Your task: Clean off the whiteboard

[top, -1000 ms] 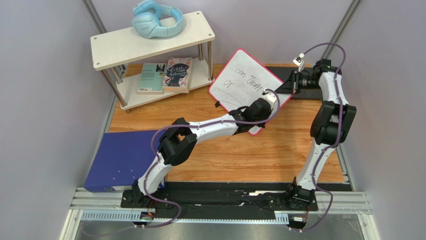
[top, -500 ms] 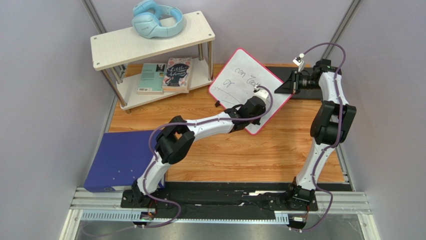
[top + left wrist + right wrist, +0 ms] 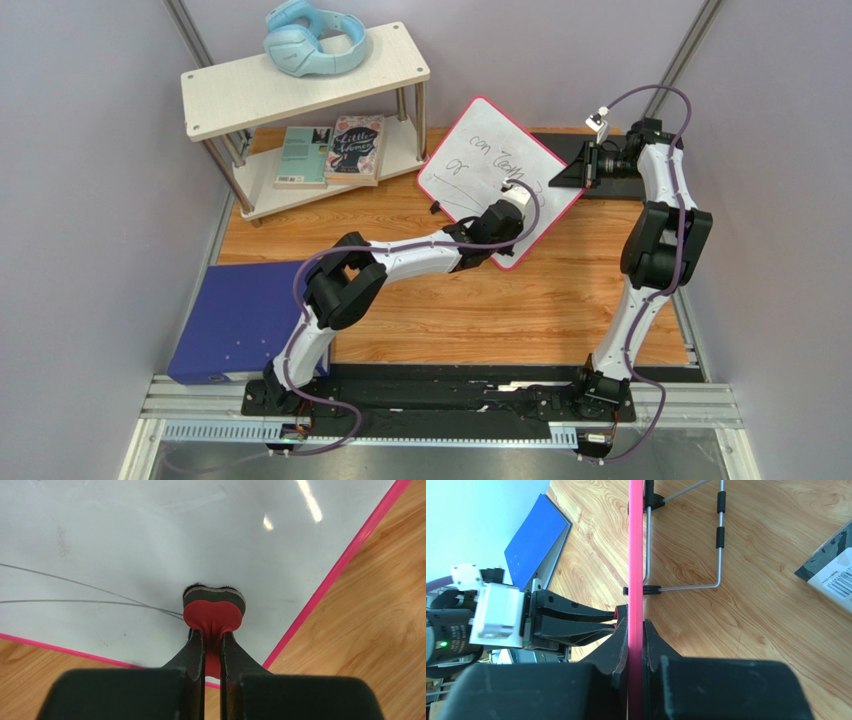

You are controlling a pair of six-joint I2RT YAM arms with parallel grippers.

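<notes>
The whiteboard (image 3: 480, 160), white with a pink rim, stands tilted at the back of the wooden table. Black handwriting covers its upper part. My left gripper (image 3: 512, 198) is shut on a small red eraser (image 3: 214, 611), whose dark felt pad presses on the board's lower area (image 3: 150, 540). Thin black lines (image 3: 75, 592) run just left of the pad. My right gripper (image 3: 585, 166) is shut on the board's right edge. In the right wrist view the pink rim (image 3: 636, 540) passes straight between that gripper's (image 3: 636, 627) jaws.
A two-level shelf (image 3: 400, 62) at the back left carries blue headphones (image 3: 315, 40) on top and books (image 3: 340, 150) below. A blue-purple binder (image 3: 245, 320) lies at the left edge. The board's wire stand (image 3: 718, 545) rests on the wood behind it.
My left gripper has slid the eraser left across the board, away from its lower right edge. The right gripper and the board have stayed put.
</notes>
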